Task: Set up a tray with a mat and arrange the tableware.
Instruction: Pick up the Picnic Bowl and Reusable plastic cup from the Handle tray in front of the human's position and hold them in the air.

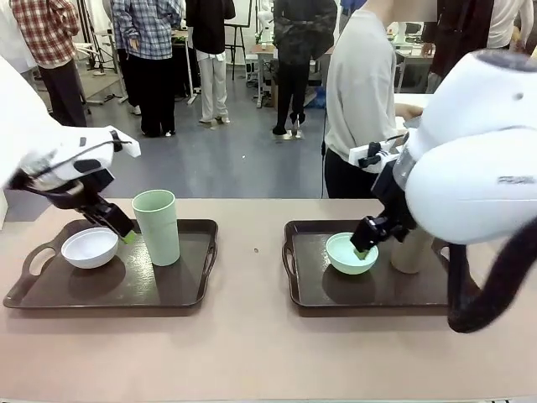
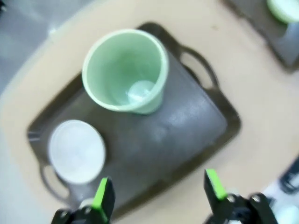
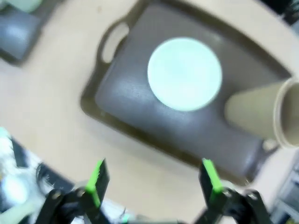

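Both our left end effector (image 2: 157,189) and right end effector (image 3: 153,179) gape empty. The pale green cup (image 2: 125,70) stands upright on the left tray (image 2: 187,126); probably light, stiff, slick, so we'd pinch its rim.

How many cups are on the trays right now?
2. The pale green cup stands on the left tray beside the white bowl. The brown cup stands on the right tray beside the mint green bowl, partly hidden by the right arm.

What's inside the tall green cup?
Nothing: the left wrist view looks into the pale green cup down to its bare bottom. The tray patch under it is covered.
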`<action>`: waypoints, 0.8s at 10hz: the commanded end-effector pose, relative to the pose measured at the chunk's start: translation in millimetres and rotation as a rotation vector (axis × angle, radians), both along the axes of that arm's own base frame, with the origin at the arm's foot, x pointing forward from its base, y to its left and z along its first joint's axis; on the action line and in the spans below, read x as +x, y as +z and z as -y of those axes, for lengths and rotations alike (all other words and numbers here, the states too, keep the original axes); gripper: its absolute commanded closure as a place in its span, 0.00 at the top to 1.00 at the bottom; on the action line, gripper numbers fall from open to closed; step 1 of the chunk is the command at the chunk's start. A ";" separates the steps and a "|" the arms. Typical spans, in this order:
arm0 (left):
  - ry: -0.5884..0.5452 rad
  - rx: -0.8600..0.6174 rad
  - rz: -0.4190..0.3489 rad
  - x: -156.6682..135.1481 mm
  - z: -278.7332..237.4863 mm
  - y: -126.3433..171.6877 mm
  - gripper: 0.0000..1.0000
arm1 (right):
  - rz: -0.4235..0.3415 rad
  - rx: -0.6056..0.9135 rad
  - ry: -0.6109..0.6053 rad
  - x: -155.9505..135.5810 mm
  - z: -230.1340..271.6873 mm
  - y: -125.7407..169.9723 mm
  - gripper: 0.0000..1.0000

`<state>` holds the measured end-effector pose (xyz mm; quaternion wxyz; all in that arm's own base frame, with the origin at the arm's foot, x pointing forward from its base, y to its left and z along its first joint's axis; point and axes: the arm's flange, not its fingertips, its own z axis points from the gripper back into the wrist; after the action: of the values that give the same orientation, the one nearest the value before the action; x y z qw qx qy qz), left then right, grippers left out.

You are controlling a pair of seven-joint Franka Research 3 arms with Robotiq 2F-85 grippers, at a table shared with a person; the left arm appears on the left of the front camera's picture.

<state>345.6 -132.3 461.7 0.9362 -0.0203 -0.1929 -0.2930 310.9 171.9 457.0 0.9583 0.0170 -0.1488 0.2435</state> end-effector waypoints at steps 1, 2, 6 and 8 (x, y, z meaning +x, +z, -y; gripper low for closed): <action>-0.034 -0.074 -0.076 -101.2 -27.2 -17.4 1.00 | -0.083 -0.026 -0.082 -102.2 45.0 -48.1 1.00; -0.015 -0.087 -0.085 -123.4 -26.0 -18.6 1.00 | -0.151 -0.034 -0.109 -122.6 53.3 -66.6 1.00; -0.010 -0.060 -0.111 -78.4 -2.7 57.7 1.00 | -0.176 -0.059 -0.089 -50.9 10.4 13.5 1.00; 0.087 -0.041 -0.112 -92.9 0.5 63.6 1.00 | -0.211 -0.059 -0.107 -60.2 10.8 14.7 1.00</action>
<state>256.6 -131.8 523.3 0.9534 -0.0483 -0.1464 -0.2593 252.9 160.8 472.7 0.9797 0.0061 -0.0477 0.1944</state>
